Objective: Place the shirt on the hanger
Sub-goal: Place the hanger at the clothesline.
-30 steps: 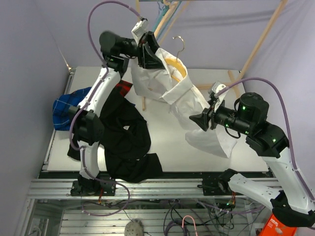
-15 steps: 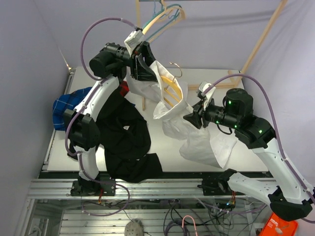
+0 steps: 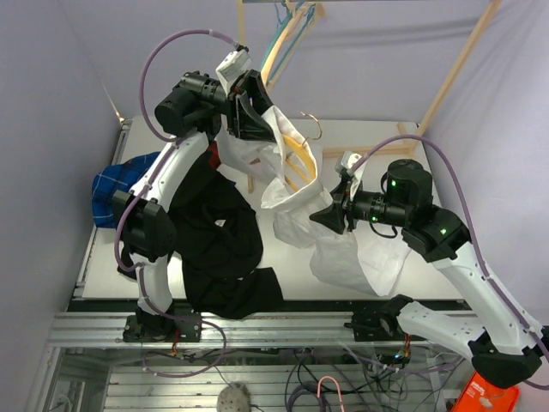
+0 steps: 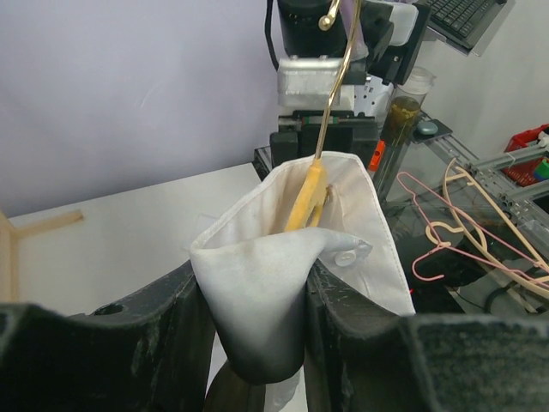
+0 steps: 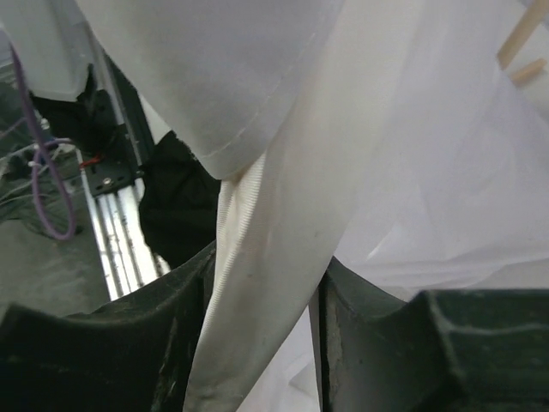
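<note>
**Top external view.** The left gripper [image 3: 246, 110] is raised above the far middle part of the table [image 3: 369, 137] and is clamped on the collar area of the white shirt [image 3: 296, 193]. The yellow hanger [image 3: 298, 160] sits inside the neck opening, with its hook protruding upward. The right gripper [image 3: 330, 216] is partly open around a lower fold of the shirt, and the remaining fabric drapes down to the table. A black garment [image 3: 219, 245] and a blue plaid shirt [image 3: 111, 193] lie at the left.

**Left wrist view.** Collar fabric is pinched between the jaws. The hanger stands inside the collar just beyond them.

**Right wrist view.** A fold of the shirt passes between the jaws, which do not yet grip it.
</note>
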You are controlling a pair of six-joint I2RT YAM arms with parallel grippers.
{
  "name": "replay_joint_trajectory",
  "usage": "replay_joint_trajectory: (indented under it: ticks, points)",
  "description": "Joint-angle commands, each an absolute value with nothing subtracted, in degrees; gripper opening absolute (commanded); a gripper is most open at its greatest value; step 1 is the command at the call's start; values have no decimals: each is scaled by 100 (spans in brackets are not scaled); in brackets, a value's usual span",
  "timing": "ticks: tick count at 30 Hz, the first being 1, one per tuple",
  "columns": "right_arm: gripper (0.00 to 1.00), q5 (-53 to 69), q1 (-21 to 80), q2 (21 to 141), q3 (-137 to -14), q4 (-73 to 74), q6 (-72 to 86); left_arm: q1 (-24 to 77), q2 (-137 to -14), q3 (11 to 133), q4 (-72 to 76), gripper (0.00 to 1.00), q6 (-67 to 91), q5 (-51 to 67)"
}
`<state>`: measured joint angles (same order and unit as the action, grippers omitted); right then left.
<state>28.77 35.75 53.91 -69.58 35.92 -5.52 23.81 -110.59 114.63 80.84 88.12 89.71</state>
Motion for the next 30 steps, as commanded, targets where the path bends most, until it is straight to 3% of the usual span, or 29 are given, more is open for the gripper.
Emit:
replay_joint_trajectory:
  ticks: [1,5,12,13,15,21,27,28,30]
  points:
    - [37,3522,3597,5465,-6638,3315,-263,2421,-11061,11673,9105,7,9149,9123]
    - [36,3714,3691,5636,-6614,3437,-202,2393,-11074,11719,9086,7,9124,9123]
    - [54,3110,4168,5464,-6761,3412,195,2364,-11207,11886,9267,7,9310,9123]
    - [48,2927,4275,5457,-6743,3384,255,2364,-11226,11897,9277,7,9322,9123]
    - [3,2513,4470,5434,-6648,3288,333,2364,-11239,11912,9320,7,9359,9115]
    - [0,1203,4826,5087,-6306,2956,464,2364,-11237,11935,9354,7,9412,9114]
    - [0,-102,4827,5073,-6760,3356,587,2358,-11109,11968,9046,7,9125,9123]
    - [0,-347,4825,5076,-6916,3534,646,2345,-11076,11970,8799,10,8973,9123]
    - [0,-760,4828,5158,-7320,4072,726,2311,-11005,11979,8576,35,8903,9123]
